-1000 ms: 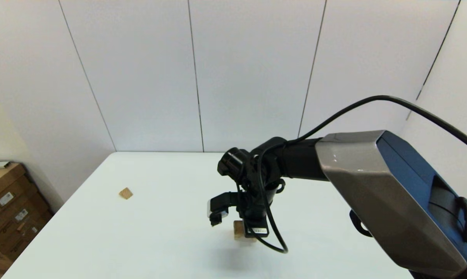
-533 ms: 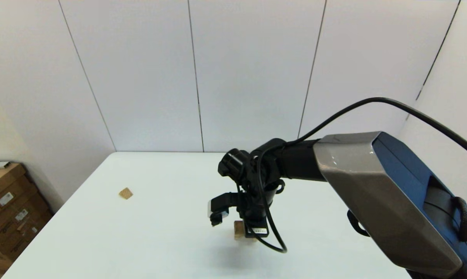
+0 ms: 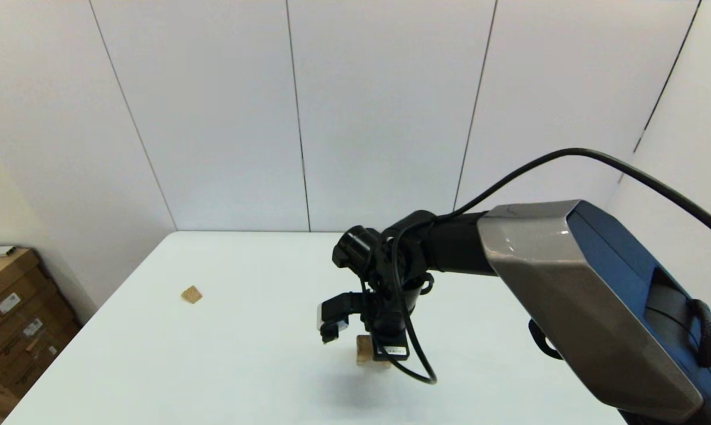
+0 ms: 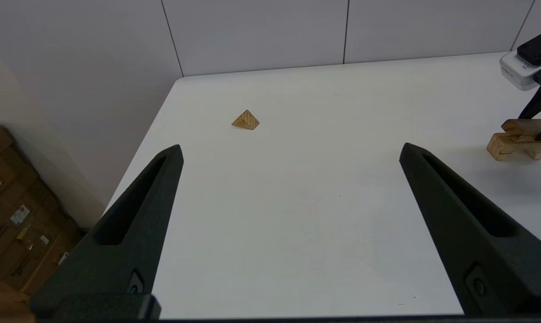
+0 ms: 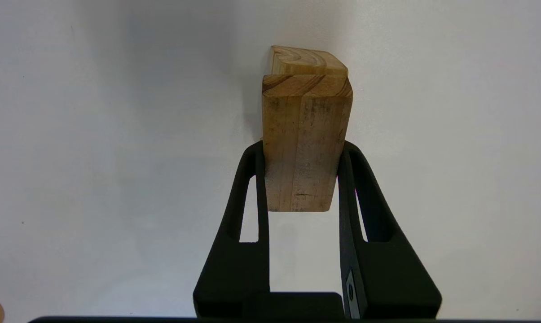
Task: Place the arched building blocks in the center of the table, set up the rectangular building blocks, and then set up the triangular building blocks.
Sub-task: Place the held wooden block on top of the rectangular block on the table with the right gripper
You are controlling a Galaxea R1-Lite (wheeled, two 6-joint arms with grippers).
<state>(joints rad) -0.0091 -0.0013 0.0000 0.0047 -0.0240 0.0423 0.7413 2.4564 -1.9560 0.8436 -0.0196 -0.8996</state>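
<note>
The slab (image 5: pixel 304 143) lies on top of the arch block (image 5: pixel 307 61), both standing near the middle of the table (image 3: pixel 213 354). The right gripper (image 5: pixel 302 175) is clenched on the slab's long sides, pointing straight down.

Change over the last second: almost none. The gripper and blocks sit at the same spot in the head view; only the arm's upper housing has shifted slightly. Judgement: the slab is seated and the placing step is at its end, with release not yet made.

The wedge (image 3: pixel 192 294) lies well apart, near the table's left edge. The left gripper (image 4: pixel 292 157) hangs spread and empty above the table.

Hidden: in the head view the wrist covers most of the stack. The left wrist view shows the notch, but the frame edge clips the stack.
</note>
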